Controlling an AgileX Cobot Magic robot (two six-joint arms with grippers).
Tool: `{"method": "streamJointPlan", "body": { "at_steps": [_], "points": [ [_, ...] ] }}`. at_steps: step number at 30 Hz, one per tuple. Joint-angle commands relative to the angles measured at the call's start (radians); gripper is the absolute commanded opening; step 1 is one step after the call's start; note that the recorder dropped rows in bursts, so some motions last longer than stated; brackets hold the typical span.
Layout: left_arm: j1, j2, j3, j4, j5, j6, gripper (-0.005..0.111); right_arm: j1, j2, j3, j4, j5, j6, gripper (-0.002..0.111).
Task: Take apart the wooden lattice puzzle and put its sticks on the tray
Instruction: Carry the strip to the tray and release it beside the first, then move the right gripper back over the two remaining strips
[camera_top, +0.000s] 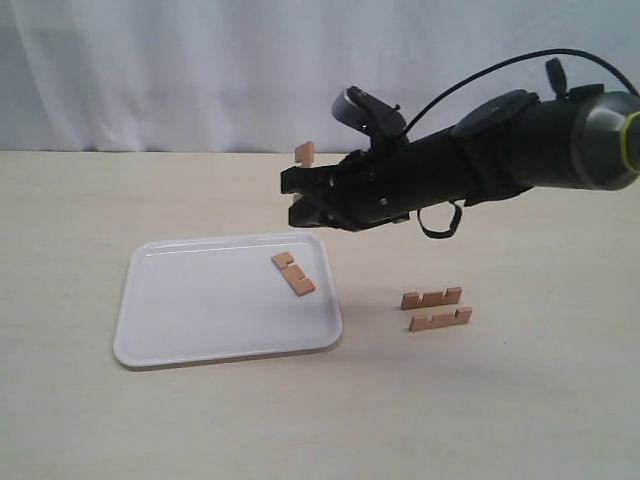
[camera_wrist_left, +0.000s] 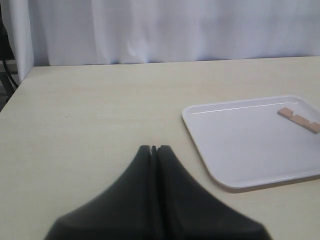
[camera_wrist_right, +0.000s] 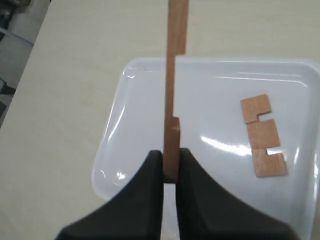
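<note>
No assembled wooden lattice puzzle is in view; only separate sticks show. My right gripper (camera_top: 296, 188) (camera_wrist_right: 171, 152) hangs above the far right part of the white tray (camera_top: 200, 310) (camera_wrist_right: 210, 90), shut on one notched stick (camera_wrist_right: 172, 100) held on edge. The free end of the held stick (camera_top: 305, 152) pokes out past the fingers. A second stick (camera_top: 293, 273) (camera_wrist_right: 262, 136) (camera_wrist_left: 299, 120) lies flat on the tray (camera_wrist_left: 240, 140). Two more sticks (camera_top: 431, 298) (camera_top: 440, 319) lie side by side on the table, right of the tray. My left gripper (camera_wrist_left: 154, 148) is shut and empty, over bare table left of the tray.
The beige table (camera_top: 520, 400) runs back to a white curtain (camera_top: 150, 70). The right arm (camera_top: 480, 155) and its cable reach in from the right, above the two loose sticks. The table's left edge (camera_wrist_left: 15, 92) shows in the left wrist view.
</note>
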Motion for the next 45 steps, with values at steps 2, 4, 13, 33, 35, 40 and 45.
{"method": "streamJointPlan", "body": {
  "at_steps": [2,4,13,33,35,40,45],
  "points": [
    [0.002,0.000,0.002,-0.001,-0.016,0.001,0.000,0.076,0.044,-0.003,0.014,-0.112,-0.036,0.004],
    [0.002,0.000,0.002,-0.001,-0.016,0.001,0.000,0.094,0.073,-0.021,0.012,-0.116,-0.036,0.004],
    [0.002,0.000,0.002,-0.001,-0.016,0.001,0.000,0.115,0.232,-0.193,0.005,0.040,-0.032,0.004],
    [0.002,0.000,0.002,0.002,-0.016,0.001,0.000,0.117,0.362,-0.291,-0.202,0.098,0.180,0.050],
    [0.002,0.000,0.002,0.002,-0.016,0.001,0.000,0.117,0.362,-0.291,-0.202,0.112,0.182,0.053],
    [0.002,0.000,0.002,0.002,-0.016,0.001,0.000,0.115,0.354,-0.291,-0.202,0.179,0.182,0.053],
    [0.002,0.000,0.002,-0.001,-0.016,0.001,0.000,0.111,0.312,-0.291,-0.256,0.204,0.194,0.053]
  ]
}}
